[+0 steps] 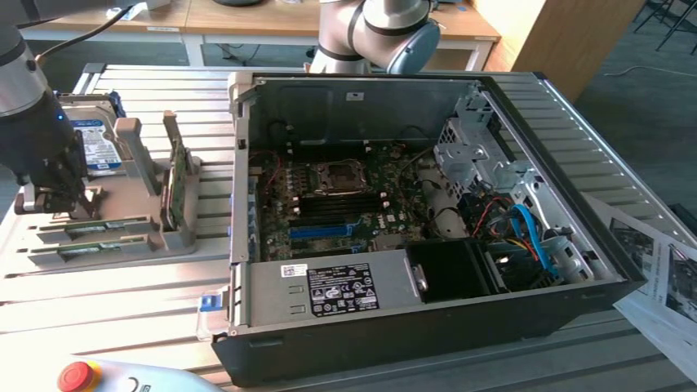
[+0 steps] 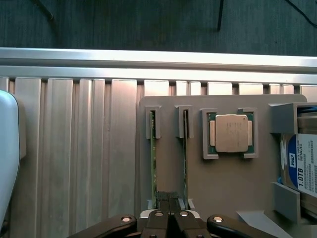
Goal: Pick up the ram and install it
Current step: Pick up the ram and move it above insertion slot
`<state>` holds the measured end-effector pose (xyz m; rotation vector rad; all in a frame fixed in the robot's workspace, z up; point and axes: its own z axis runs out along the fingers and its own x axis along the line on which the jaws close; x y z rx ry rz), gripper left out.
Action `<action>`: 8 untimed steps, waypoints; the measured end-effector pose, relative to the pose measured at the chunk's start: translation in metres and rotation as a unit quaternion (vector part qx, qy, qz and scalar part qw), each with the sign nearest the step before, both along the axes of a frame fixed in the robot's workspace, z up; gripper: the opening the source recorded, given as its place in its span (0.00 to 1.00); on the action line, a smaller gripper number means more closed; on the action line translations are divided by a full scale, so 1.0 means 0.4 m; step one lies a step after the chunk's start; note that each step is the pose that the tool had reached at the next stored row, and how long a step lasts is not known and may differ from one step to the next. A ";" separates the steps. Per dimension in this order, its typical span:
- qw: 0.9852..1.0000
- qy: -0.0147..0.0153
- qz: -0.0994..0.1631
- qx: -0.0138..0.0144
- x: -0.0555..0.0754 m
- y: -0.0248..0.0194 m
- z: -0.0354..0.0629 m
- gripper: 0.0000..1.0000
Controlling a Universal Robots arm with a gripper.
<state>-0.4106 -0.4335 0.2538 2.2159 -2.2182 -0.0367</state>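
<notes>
Green boards: first ram stick and second ram stick stand on edge in slots of the grey holder, one on either side of the claw.
Claw: tips held above the sticks at one end. Fingers look pressed together, gripping nothing.
CPU: in its own pocket, just past the second stick.
Hard drive: beyond the CPU.
PC case: open, well away from the claw.
</notes>
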 end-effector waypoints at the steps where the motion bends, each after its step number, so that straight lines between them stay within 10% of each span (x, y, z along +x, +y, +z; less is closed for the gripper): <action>1: 1.000 0.000 0.000 0.000 0.000 0.000 0.000 0.11; 8: 1.000 -0.001 0.000 0.001 0.000 0.000 0.000 0.11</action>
